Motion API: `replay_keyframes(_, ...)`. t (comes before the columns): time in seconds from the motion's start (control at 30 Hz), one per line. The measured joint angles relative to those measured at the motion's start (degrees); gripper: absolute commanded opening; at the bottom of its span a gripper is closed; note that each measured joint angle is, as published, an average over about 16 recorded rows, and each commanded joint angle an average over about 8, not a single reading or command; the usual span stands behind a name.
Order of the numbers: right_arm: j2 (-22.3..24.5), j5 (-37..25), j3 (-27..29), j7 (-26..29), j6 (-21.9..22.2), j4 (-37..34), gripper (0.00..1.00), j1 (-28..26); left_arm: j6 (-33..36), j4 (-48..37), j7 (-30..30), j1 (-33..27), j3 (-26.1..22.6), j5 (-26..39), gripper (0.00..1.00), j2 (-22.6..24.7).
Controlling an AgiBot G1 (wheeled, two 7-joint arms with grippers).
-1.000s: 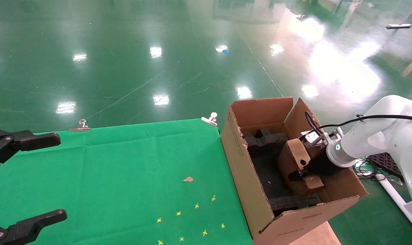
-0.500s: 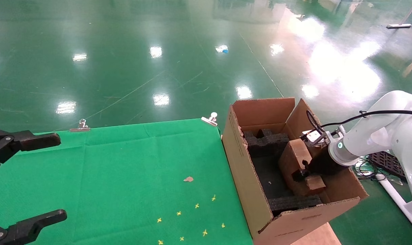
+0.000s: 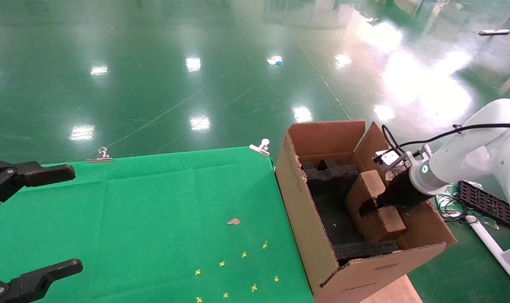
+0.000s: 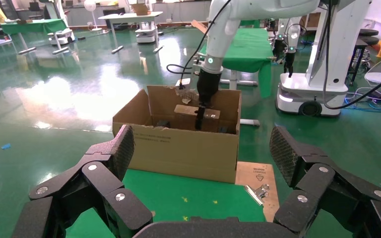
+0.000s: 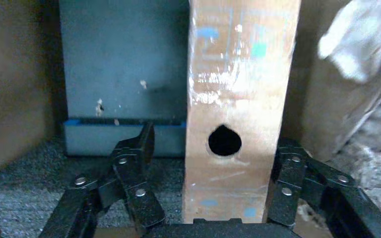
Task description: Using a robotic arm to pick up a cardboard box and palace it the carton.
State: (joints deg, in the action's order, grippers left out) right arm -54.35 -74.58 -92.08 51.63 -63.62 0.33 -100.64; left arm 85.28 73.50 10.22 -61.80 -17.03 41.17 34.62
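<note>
Inside carton [image 3: 309, 219]: right claw [image 3: 370, 207] open around cardboard box [image 3: 375, 210].

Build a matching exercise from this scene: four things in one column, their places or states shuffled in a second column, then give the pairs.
Things:
1. cardboard box
2. left gripper
3. right gripper
4. metal clip

Places or states:
A. open above the green cloth
B. on the cloth's far edge
C. leaning tilted inside the carton
D. reaching into the carton, fingers on either side of the box

Pairs: 1-C, 2-A, 3-D, 4-B
</note>
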Motion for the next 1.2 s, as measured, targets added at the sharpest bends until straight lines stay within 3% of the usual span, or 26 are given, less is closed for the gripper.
replay_keyframes(0.47, 2.15, 1.93, 1.41, -3.25, -1.40, 1.04, 1.00, -9.22, -0.02, 0.00, -0.02, -0.01, -0.04, -0.03, 1.00, -0.02)
replay_keyframes(0.83, 5.46, 5.55, 4.19, -10.49, -2.23, 4.85, 1.00, -16.82, -0.04, -0.01, -0.04, -0.01, -0.07, -0.06, 1.00, -0.03)
replay_keyframes(1.2, 8.05, 9.35, 10.66, -16.91, -3.12, 12.73, 1.00, -14.25, -0.05, -0.05, -0.06, -0.02, -0.10, -0.09, 1.00, -0.05)
